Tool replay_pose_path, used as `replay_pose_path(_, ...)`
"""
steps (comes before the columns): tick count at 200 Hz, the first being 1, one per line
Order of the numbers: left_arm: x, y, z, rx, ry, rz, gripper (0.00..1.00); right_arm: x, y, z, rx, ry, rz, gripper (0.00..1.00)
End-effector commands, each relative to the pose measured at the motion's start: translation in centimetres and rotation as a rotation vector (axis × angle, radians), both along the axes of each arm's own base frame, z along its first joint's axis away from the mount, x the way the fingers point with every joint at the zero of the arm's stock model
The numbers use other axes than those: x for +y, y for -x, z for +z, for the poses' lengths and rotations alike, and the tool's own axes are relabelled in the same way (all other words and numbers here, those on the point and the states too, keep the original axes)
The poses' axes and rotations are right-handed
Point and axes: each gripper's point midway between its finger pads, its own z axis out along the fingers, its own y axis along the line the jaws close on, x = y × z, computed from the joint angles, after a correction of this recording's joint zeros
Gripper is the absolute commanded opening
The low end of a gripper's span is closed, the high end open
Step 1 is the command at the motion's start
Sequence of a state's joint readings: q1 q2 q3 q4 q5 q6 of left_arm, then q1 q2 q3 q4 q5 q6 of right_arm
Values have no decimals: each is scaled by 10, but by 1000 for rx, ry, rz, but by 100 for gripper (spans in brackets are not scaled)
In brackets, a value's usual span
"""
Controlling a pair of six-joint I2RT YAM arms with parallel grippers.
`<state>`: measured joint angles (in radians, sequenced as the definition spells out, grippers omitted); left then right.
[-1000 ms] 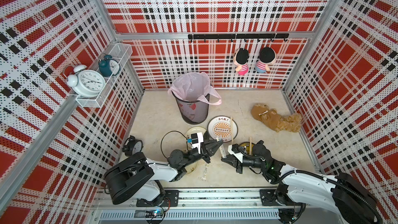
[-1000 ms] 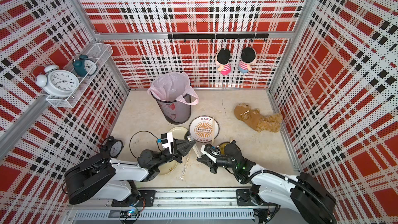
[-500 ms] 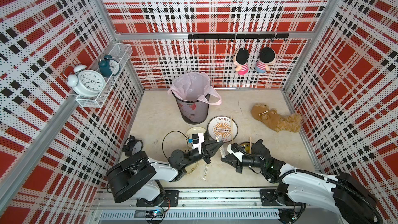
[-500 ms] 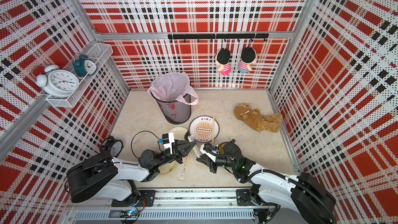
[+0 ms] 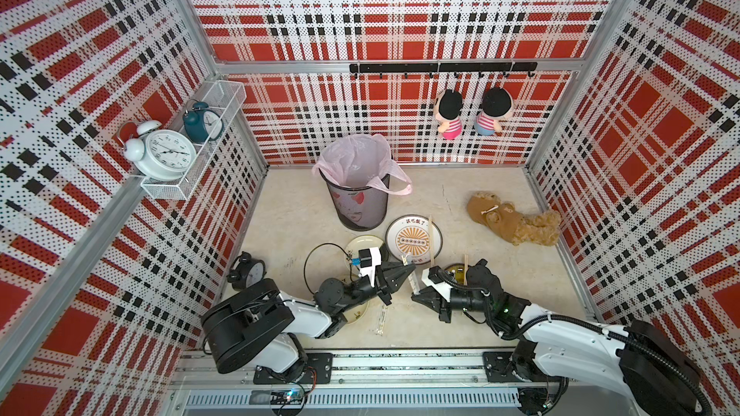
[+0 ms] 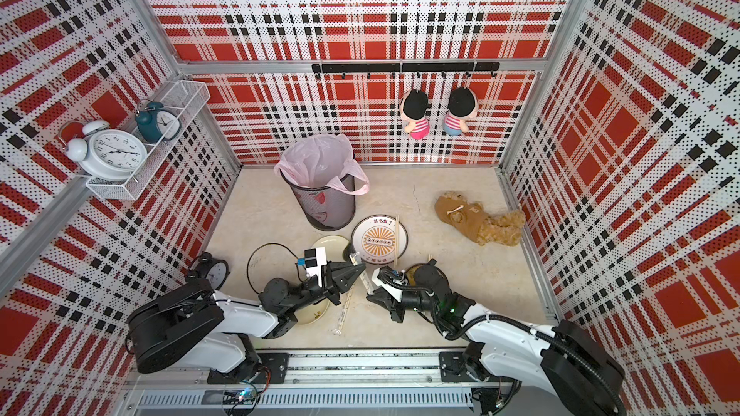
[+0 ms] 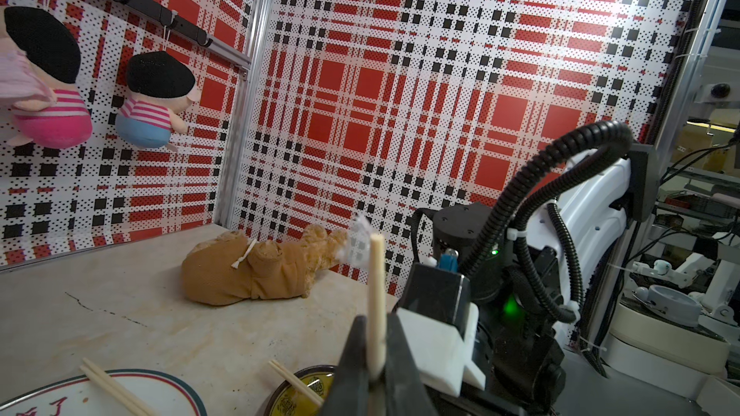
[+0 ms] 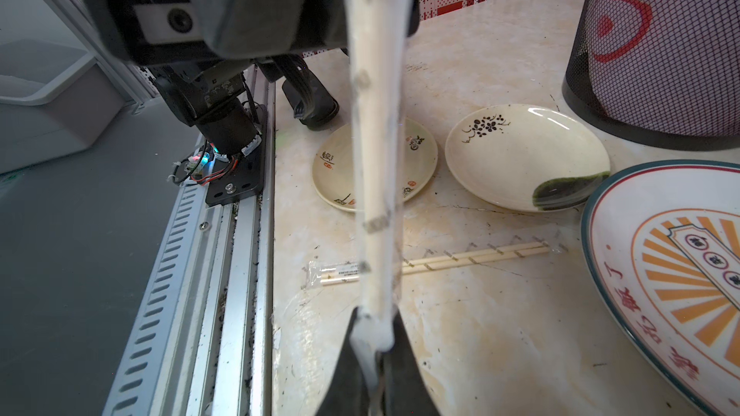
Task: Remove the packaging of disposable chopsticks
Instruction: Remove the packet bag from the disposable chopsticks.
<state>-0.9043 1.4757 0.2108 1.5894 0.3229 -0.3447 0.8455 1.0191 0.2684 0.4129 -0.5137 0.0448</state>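
Chopsticks point(image 7: 375, 274) of pale wood clamped in left pincer point(image 7: 376, 328), clear sleeve point(image 8: 376, 178) in right pincer point(image 8: 374, 328).

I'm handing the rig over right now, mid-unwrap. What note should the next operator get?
Left gripper: shut on one end of the held chopsticks.
Right gripper: shut on the far end of their sleeve, which is not yet off and is stretched between the arms.
Done: a bare pair lies across the patterned plate, and a second bare pair lies on the dark dish.
Left: strip this sleeve, then the wrapped pair lying on the table. Removed sleeves are not visible.
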Motion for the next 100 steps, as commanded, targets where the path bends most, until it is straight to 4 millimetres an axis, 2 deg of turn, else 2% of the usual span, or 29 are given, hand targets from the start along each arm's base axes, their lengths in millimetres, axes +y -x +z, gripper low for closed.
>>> replay_pose_path(1, -3, 18, -87, 125, -248, -82, 12, 2, 11, 202, -519, -549, 66, 0)
replay_pose_path(19, -6, 19, -89, 129, -257, -90, 13, 3, 11, 203, -520, -550, 66, 0)
replay_pose_path(32, -5, 19, -89, 128, -254, -85, 11, 4, 11, 203, -516, -549, 70, 0)
replay_pose_path(43, -3, 18, -88, 126, -249, -80, 4, 4, 10, 202, -514, -546, 70, 0)
replay_pose_path(66, 0, 18, -82, 120, -233, -74, 5, 5, 8, 198, -505, -534, 62, 0)
replay_pose_path(100, -1, 20, -70, 101, -203, -94, 8, 4, 2, 177, -474, -493, 26, 0)
